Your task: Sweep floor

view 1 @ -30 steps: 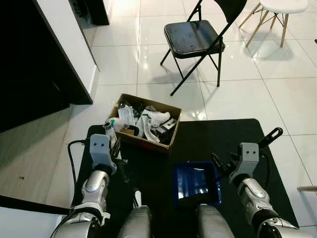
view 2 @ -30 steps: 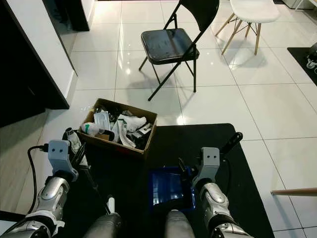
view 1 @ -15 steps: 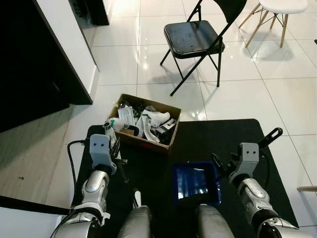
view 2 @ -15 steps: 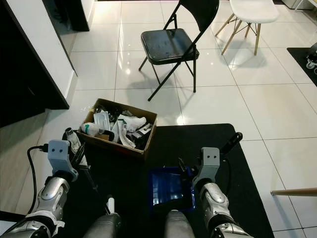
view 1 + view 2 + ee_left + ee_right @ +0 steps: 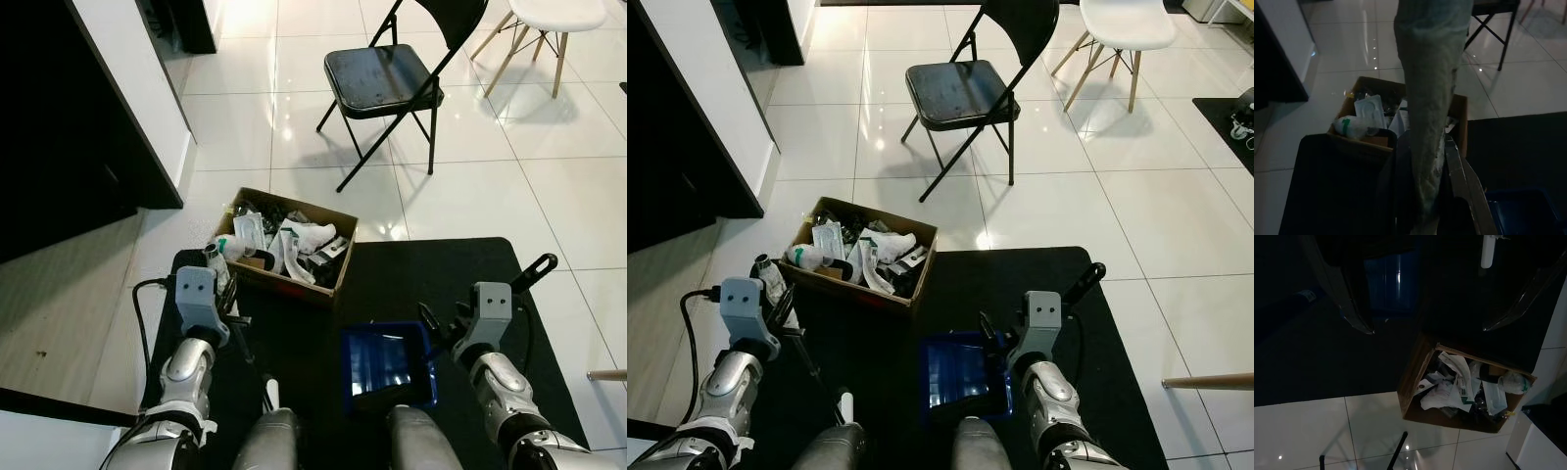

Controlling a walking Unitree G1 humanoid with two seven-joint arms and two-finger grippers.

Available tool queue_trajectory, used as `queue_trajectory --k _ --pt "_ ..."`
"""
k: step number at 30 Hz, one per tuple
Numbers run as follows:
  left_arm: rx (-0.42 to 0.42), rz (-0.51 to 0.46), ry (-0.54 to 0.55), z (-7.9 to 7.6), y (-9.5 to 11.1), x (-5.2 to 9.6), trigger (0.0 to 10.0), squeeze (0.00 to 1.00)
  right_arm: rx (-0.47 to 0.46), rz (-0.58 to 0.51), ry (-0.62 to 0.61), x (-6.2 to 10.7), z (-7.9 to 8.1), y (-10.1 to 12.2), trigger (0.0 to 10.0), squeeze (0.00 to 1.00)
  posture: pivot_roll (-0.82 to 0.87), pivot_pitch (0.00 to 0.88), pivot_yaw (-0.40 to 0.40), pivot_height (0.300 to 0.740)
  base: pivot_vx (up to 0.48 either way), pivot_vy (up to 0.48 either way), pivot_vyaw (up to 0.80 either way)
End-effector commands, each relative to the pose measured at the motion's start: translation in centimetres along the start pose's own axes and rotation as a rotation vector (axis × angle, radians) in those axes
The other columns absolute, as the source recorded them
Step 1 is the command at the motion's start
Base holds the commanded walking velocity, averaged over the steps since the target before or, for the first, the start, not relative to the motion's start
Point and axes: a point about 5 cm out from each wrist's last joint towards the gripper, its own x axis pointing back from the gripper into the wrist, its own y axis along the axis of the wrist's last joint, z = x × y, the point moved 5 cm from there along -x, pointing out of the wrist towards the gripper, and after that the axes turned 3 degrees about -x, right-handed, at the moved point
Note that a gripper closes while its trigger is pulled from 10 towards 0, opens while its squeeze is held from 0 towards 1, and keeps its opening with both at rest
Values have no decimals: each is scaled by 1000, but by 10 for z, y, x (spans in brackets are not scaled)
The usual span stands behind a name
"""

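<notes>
Glossy white floor tiles (image 5: 470,196) are filling the room, with a black rectangular floor mat (image 5: 460,274) lying under the robot. Beyond it, a black folding metal chair (image 5: 387,73) is standing; an open brown cardboard box of mixed rubbish (image 5: 289,240) is sitting on the mat's far left edge. A blue plastic dustpan (image 5: 387,362) is resting flat on the mat, touching the right gripper (image 5: 436,328), whose fingers are open. The left gripper (image 5: 1420,161) is clamping a grey-green broom handle (image 5: 1427,98), its long axis running away from the wrist toward the chair. Sweeping well probably means keeping the pan's lip pressed to the mat and drawing short strokes toward it.
</notes>
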Motion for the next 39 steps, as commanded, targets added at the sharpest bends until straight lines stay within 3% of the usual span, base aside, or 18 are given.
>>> queue_trajectory --k 1,22,39 --pt "59 64 8 -6 -17 7 10000 0 -20 23 -13 3 -2 -7 10000 0 29 43 -22 740 0 0 0" --pt "41 61 -15 -5 -15 6 10000 0 -22 18 -10 1 1 -6 10000 0 27 57 -14 740 0 0 0" --pt "20 55 38 5 -12 5 10000 0 -8 -8 -9 -1 7 -3 10000 0 35 98 -30 740 0 0 0"
